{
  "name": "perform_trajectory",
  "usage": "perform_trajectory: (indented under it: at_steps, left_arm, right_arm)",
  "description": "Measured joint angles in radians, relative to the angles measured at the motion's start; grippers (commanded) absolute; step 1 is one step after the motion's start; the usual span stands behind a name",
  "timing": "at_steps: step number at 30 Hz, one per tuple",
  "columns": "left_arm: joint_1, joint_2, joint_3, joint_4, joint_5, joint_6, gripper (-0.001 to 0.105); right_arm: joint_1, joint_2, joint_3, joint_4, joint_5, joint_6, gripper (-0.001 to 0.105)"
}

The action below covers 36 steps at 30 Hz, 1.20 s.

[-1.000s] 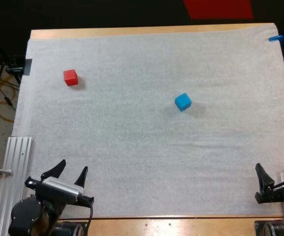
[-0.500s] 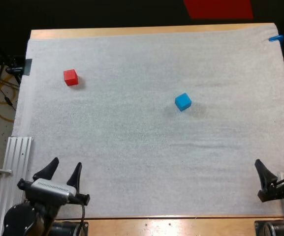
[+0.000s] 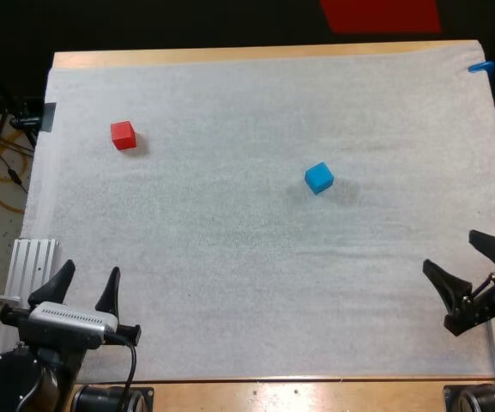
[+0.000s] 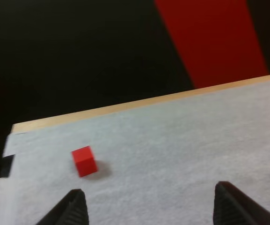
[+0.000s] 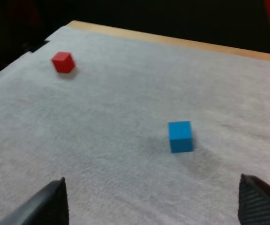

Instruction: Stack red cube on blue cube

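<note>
Left pincer (image 3: pixel 87 276) at seven o'clock and right pincer (image 3: pixel 451 252) at four gape empty; red cube (image 3: pixel 123 135) at ten, blue cube (image 3: pixel 319 178) central.

Red cube (image 3: pixel 123 135); blue cube (image 3: pixel 319 178); white mat (image 3: pixel 256 275).

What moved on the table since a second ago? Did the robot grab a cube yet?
No grab yet. The left gripper slid sideways toward the left edge of the white mat, as the high view shows it. The right gripper turned inward toward the mat's middle. Both are open and hold nothing. The small red cube and the small blue cube stayed put, apart from each other.
</note>
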Motion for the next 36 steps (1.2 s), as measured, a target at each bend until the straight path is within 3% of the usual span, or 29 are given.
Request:
perform_trajectory:
  at_steps: [4, 9, 12, 16, 21, 25, 28, 33, 36]
  left_arm:
    - [0.000, 0.000, 0.000, 0.025, -0.054, 0.003, 0.053]
    - [0.000, 0.026, 0.000, 0.047, -0.155, 0.000, 0.037]
    - [0.000, 0.064, 0.000, 0.035, -0.203, 0.000, 0.036]
    - [0.000, 0.131, -0.018, -0.007, -0.209, 0.000, 0.034]
    - [0.047, 0.287, -0.086, -0.037, -0.215, 0.000, 0.013]
    - [0.138, 0.389, -0.125, -0.092, -0.212, 0.004, 0.003]
    - [0.232, 0.460, -0.160, -0.153, -0.163, 0.023, 0.000]
    - [0.418, 0.600, -0.222, -0.191, 0.057, 0.052, 0.000]
    - [0.454, 0.685, -0.238, -0.200, 0.162, 0.051, 0.000]
  right_arm:
    - [0.044, 0.045, -0.012, 0.000, -0.003, -0.007, 0.071]
    - [0.103, 0.091, -0.011, -0.033, -0.003, -0.010, 0.071]
    - [0.125, 0.106, -0.011, -0.056, -0.003, -0.020, 0.071]
    - [0.140, 0.108, -0.011, -0.063, -0.003, -0.023, 0.071]
    - [0.142, 0.108, -0.011, -0.069, -0.003, -0.026, 0.071]
    - [0.142, 0.108, -0.011, -0.069, -0.003, -0.028, 0.071]
    - [0.142, 0.108, -0.011, -0.069, -0.007, -0.046, 0.071]
    - [0.142, 0.108, -0.011, -0.069, -0.007, -0.052, 0.071]
    - [0.142, 0.108, -0.011, -0.069, -0.007, -0.052, 0.071]
